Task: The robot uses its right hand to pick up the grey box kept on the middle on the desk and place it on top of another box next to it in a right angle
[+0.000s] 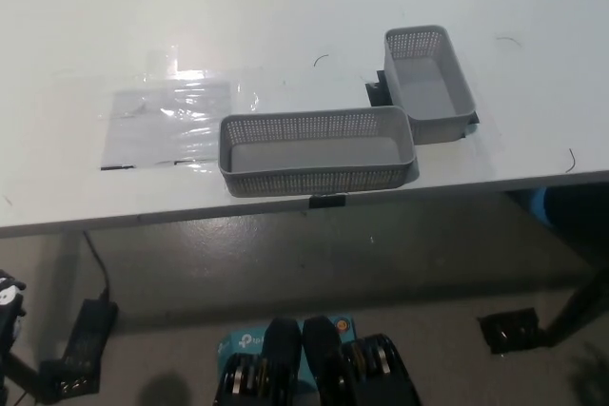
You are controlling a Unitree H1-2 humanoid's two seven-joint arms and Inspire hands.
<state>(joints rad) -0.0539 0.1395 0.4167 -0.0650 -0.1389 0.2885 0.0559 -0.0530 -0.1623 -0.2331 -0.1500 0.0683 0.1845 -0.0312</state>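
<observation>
As far as can be judged from the head view, either not begun or already finished; cannot settle which.

Noted two grey mesh boxes on the white table (285,7). Long grey box (319,151) set crosswise near the front edge, about mid-table. Second grey box (428,83) just beyond its right end, running away from the edge, so already at a right angle to the first. Near corner of the second close against the long one's right end, perhaps touching; looks slightly raised on something black beneath it (377,92). Cannot tell whether resting on the long box or only beside it. Both empty.

Right hand: just in frame at the far right edge, mostly cut off. Nothing held that can be seen, no state readable. No black arm over the table.

Left hand (9,303): only a black sliver at the far lower-left edge, below table level, resting. Open or closed cannot be told.

Relative to that left hand: long grey box well up and off to the right, well apart; second box farther right again and farther back. Relative to the right hand: both boxes off to the left.

Judgement: if stacking still owed, whole job left: reach in, grasp, lift, turn, set down across the other. If the raised look means stacked, only withdrawal done and nothing left.

Also on table: crinkled clear plastic sheet (171,121), between left hand and the boxes.
</observation>
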